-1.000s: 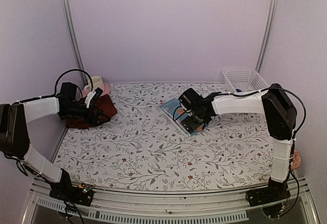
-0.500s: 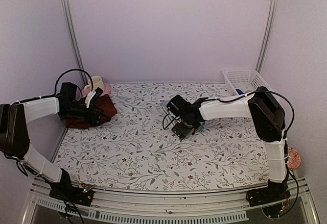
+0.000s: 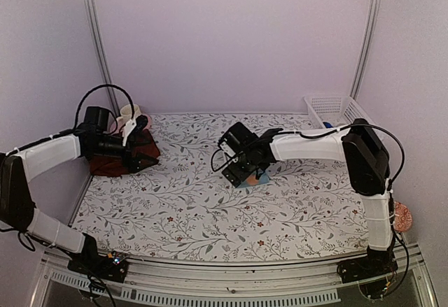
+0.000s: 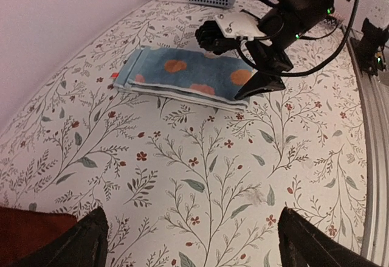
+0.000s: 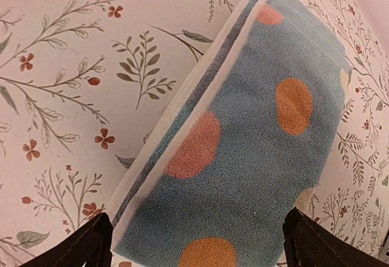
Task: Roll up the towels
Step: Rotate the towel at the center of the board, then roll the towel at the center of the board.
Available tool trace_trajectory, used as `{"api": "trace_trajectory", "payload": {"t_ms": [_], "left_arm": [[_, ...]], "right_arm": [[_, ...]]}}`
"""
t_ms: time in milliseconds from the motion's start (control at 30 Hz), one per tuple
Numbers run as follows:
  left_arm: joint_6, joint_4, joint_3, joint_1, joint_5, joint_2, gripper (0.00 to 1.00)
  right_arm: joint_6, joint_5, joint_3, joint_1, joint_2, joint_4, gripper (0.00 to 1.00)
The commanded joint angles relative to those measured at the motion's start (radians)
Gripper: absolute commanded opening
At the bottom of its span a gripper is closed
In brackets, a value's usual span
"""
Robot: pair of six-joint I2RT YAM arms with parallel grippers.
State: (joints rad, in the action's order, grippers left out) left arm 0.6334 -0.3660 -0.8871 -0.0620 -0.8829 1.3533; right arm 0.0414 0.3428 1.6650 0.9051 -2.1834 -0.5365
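We see the right gripper (image 5: 197, 252), jaws apart, over the near end of the blue towel (image 5: 261, 139) mid-table; long axis runs far-left to near-right; the left gripper (image 3: 134, 132), also apart, is over the maroon towel (image 3: 143, 154) far left.

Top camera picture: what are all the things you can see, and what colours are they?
blue towel: one, light blue with orange and pink dots, folded, mid-table
maroon towel: one, dark red, rear left corner
basket: one, white, rear right corner
cup: one, cream, behind the maroon towel
table covering: one, white with leafy print, across the table
left gripper: one, black, open, by the maroon towel
right gripper: one, black, open, above the blue towel
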Motion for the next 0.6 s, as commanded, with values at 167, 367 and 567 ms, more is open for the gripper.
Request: {"api": "trace_trajectory", "payload": {"t_ms": [167, 367, 567], "left_arm": [[0.138, 0.228, -0.007, -0.414, 0.383, 0.056, 0.97], [0.194, 0.276, -0.086, -0.611, 0.622, 0.216, 0.97], [0.265, 0.288, -0.191, -0.741, 0.769, 0.399, 0.94]], "right_arm": [[-0.025, -0.143, -0.318, -0.114, 0.402, 0.203, 0.99], [-0.095, -0.149, -0.524, -0.203, 0.613, 0.306, 0.99], [-0.144, -0.124, -0.647, -0.249, 0.761, 0.344, 0.99]]}}
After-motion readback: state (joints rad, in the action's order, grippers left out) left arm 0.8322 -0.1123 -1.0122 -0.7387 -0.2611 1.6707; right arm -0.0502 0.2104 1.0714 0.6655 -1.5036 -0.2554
